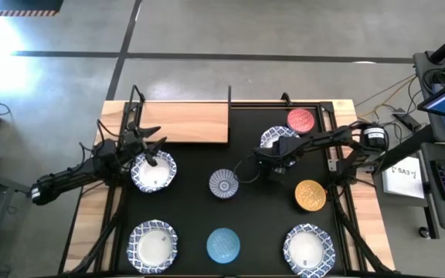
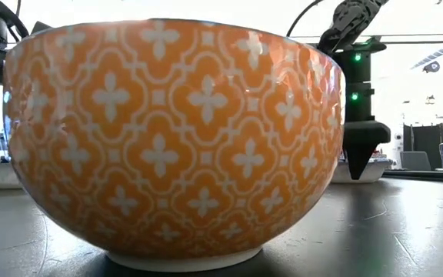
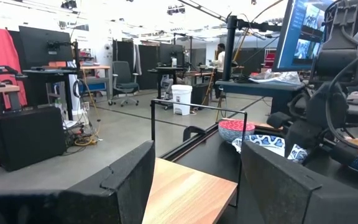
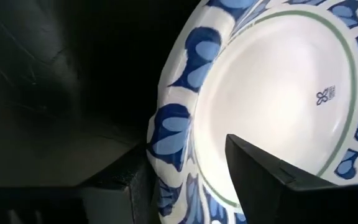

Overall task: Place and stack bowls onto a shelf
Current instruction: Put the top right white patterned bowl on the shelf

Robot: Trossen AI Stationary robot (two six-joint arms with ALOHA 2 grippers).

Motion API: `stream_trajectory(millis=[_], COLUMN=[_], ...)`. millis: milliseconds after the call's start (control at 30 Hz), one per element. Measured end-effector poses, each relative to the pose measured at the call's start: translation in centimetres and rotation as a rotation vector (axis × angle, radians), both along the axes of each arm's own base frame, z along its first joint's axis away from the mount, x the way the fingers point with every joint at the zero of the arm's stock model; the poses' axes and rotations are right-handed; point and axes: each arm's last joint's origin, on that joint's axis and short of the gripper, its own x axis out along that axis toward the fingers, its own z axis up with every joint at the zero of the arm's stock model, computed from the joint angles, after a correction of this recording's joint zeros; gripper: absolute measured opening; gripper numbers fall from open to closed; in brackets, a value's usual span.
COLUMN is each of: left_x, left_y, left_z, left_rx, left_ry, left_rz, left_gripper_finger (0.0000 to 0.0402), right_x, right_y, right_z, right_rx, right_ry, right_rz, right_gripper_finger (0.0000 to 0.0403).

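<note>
Right end effector [image 4: 185, 180] straddles white bowl [image 4: 272, 93] rim — unlifted.

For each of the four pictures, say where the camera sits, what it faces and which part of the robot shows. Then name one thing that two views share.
High: overhead, facing down on both arms, the shelf.
Low: table height, behind the orange bowl; parts of both arms show.
Left wrist: past the open left tool toward the room.
Right wrist: right tool astride a white bowl rim.
Shared: the orange bowl, light blue inside, high and low.
</note>
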Motion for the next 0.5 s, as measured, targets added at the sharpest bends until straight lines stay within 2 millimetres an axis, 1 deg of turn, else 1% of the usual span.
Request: stream_trajectory(millis=[167, 400, 500], left_x=[0.00, -0.01, -0.01], left_y=[0.00, -0.01, -0.01], left_z=[0.01, 0.08, 0.08], left_rx=[0.000, 0.003, 0.002], left_ry=[-0.001, -0.008, -0.009], left_rz=[0.000, 0.000, 0.000], left_gripper_finger=[0.0224, 0.0224, 0.0224], right_x=[0.23, 0.48, 0.67], right_y=[-0.03, -0.06, -0.09], right_z=[0.06, 0.06, 0.04], right_rx=[-0.004, -0.008, -0.014], right_ry=[-0.032, -0.079, -0.099], right_rz=[-0.006, -0.091, -0.098], right_gripper_finger=[0.0140, 0.0088, 0.0065])
